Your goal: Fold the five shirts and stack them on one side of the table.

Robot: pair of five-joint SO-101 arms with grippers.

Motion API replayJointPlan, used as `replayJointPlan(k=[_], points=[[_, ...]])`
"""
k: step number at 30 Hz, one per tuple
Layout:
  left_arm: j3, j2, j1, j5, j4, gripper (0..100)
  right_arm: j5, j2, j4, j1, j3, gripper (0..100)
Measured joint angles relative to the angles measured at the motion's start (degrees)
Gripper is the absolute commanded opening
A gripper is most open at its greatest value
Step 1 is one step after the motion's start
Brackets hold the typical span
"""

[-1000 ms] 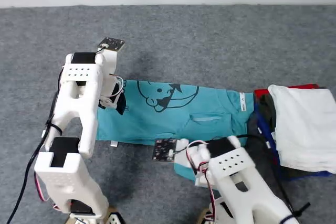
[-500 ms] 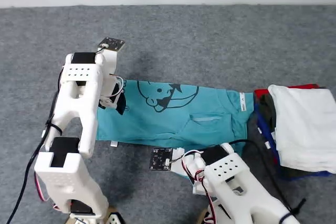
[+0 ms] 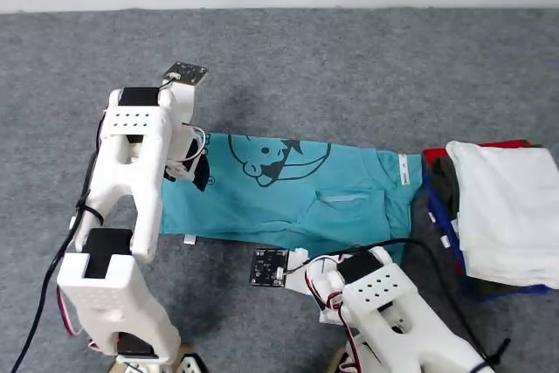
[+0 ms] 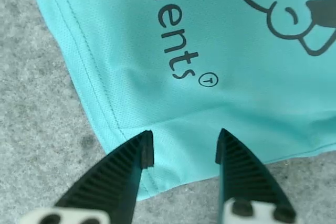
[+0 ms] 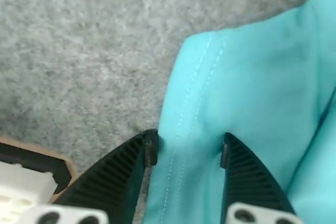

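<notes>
A teal shirt (image 3: 297, 189) with a dark cartoon print lies spread flat across the middle of the grey table. At its left end, my left gripper (image 4: 184, 148) stands open just over the shirt's hemmed corner (image 4: 121, 129), both fingertips inside the cloth edge. Near the front edge, my right gripper (image 5: 187, 148) is open as well, straddling the stitched hem of a teal sleeve (image 5: 210, 108). From above, the right arm (image 3: 376, 290) covers most of that sleeve. At the right lies a stack of folded shirts (image 3: 507, 207), white on top.
Red, dark and blue folded cloth (image 3: 441, 198) peeks out under the white shirt. The grey carpet-like tabletop (image 3: 349, 67) is bare behind the teal shirt up to the pale wall. The left arm (image 3: 131, 181) stands along the table's left side.
The right arm has drawn back toward the front edge and slightly left, now covering more of the teal sleeve. The left arm and the shirt have not moved.
</notes>
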Motion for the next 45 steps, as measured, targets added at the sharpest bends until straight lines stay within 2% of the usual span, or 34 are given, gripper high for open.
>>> replayJointPlan(k=[13,21,29,37,45], points=[[0.0,0.0,0.0,0.0,0.0,20,0.2,0.4,0.4,0.2,-2.6,2.0],[0.0,0.0,0.0,0.0,0.0,20,2.1,1.3,12.0,2.5,-15.5,1.2],[0.0,0.0,0.0,0.0,0.0,20,3.3,1.8,11.1,4.8,-16.2,1.2],[0.0,0.0,0.0,0.0,0.0,20,6.0,17.2,9.8,11.3,-27.7,1.2],[0.0,0.0,0.0,0.0,0.0,20,6.1,32.1,15.6,11.7,-44.4,1.2]])
